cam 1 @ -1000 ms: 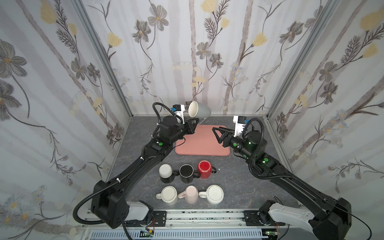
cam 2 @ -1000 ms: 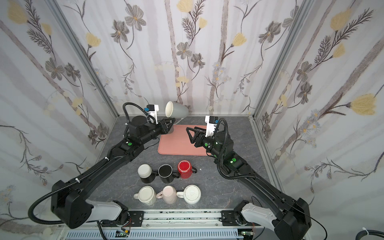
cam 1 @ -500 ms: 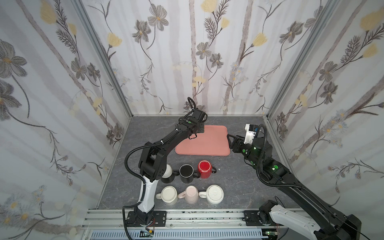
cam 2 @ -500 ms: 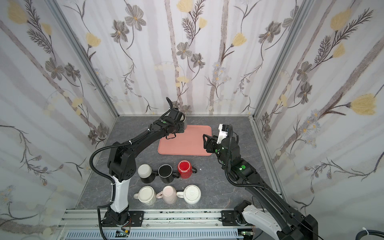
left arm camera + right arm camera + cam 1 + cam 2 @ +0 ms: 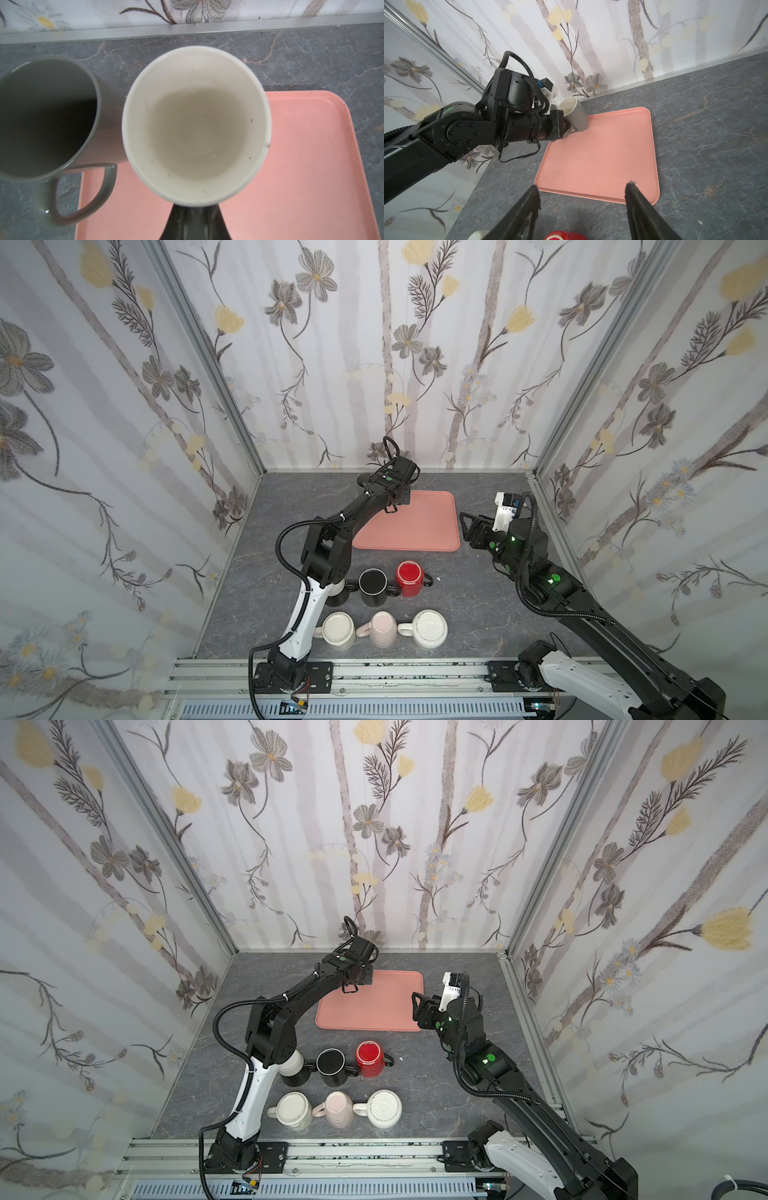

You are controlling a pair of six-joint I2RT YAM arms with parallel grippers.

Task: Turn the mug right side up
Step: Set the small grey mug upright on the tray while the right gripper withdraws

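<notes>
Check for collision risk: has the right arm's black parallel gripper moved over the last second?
Yes. The right gripper has pulled back rightward, from over the pink plastic tray to just beyond its right edge.

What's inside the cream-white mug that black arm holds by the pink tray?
Nothing: the cream-white ceramic mug shows a bare pale bottom with a few dark specks. In the left wrist view nothing covers its inside.

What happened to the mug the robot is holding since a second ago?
The left gripper, still gripping the cream mug, carried it from high and tipped sideways down to the pink tray's back corner, opening up. The right gripper pulled back off the tray, open. The red mug stayed put.
</notes>
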